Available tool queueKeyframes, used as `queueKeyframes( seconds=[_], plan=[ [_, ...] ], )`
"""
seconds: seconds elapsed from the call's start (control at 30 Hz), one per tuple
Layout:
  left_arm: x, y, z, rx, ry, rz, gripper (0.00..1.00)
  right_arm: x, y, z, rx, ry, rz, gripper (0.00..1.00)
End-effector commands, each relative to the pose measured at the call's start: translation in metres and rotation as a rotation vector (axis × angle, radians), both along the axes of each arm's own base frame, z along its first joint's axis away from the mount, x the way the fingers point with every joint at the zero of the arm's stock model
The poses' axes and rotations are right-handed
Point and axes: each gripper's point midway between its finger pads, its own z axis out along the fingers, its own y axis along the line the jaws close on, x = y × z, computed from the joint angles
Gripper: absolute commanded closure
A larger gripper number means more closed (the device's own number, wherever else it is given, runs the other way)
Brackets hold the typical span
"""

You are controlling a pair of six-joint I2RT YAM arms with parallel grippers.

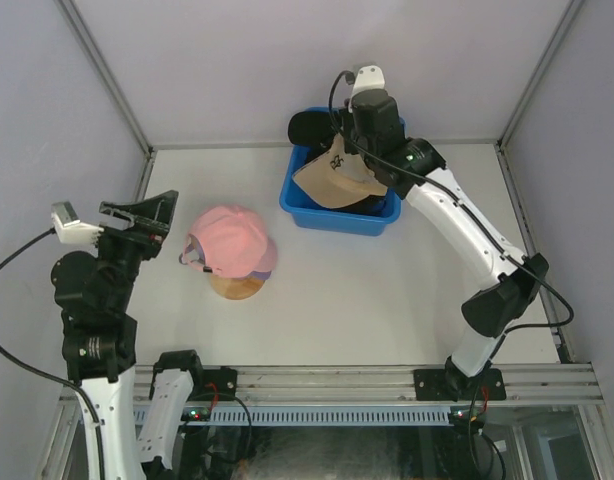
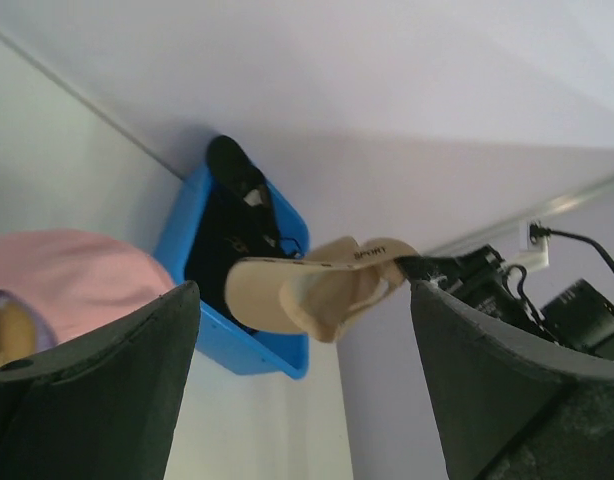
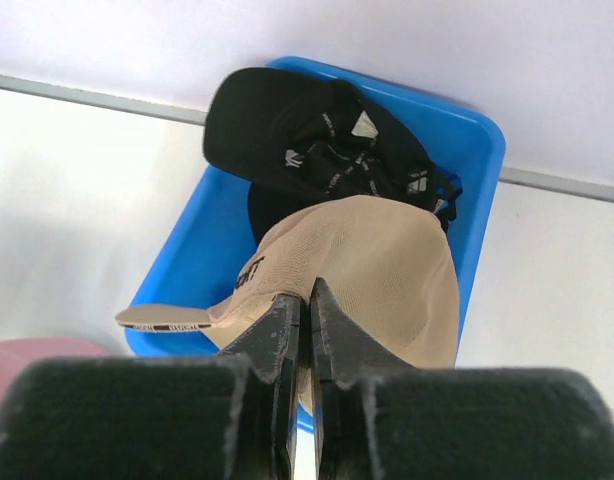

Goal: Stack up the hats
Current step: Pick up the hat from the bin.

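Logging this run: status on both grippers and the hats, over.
Right gripper shut on tan hat, above blue bin. Left gripper open, empty. Pink hat on stand, black hat in bin. Nothing in the way.

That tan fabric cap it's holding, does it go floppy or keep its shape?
Probably floppy in the crown: the tan fabric cap sags and creases where the right hand pinches it. Its brim looks stiffer, jutting out flat.

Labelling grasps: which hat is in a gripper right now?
The tan hat, pinched by the right gripper over the blue bin. The pink hat tops the stand; the black hat lies in the bin.
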Motion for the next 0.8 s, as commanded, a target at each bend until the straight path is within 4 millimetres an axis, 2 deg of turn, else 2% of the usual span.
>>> queueKeyframes(
  seconds=[0.0, 0.13, 0.33, 0.63, 0.77],
  plan=[
    [-0.012, -0.039, 0.059, 0.082, -0.197, -0.234, 0.09, -0.027, 0.010, 0.065, 0.065, -0.157, 0.054, 1.00],
    [-0.014, -0.053, 0.067, 0.113, -0.230, -0.318, 0.05, -0.049, 0.025, 0.099, 0.100, -0.222, 0.107, 1.00],
    [-0.008, -0.072, 0.065, 0.068, -0.222, -0.437, 0.03, -0.082, 0.040, 0.144, 0.147, -0.326, 0.159, 1.00],
    [-0.012, -0.104, 0.062, -0.058, -0.199, -0.646, 0.02, -0.114, 0.048, 0.196, 0.206, -0.432, 0.188, 1.00],
    [-0.015, -0.112, 0.057, -0.043, -0.194, -0.698, 0.02, -0.127, 0.049, 0.215, 0.249, -0.465, 0.206, 1.00]
  ],
)
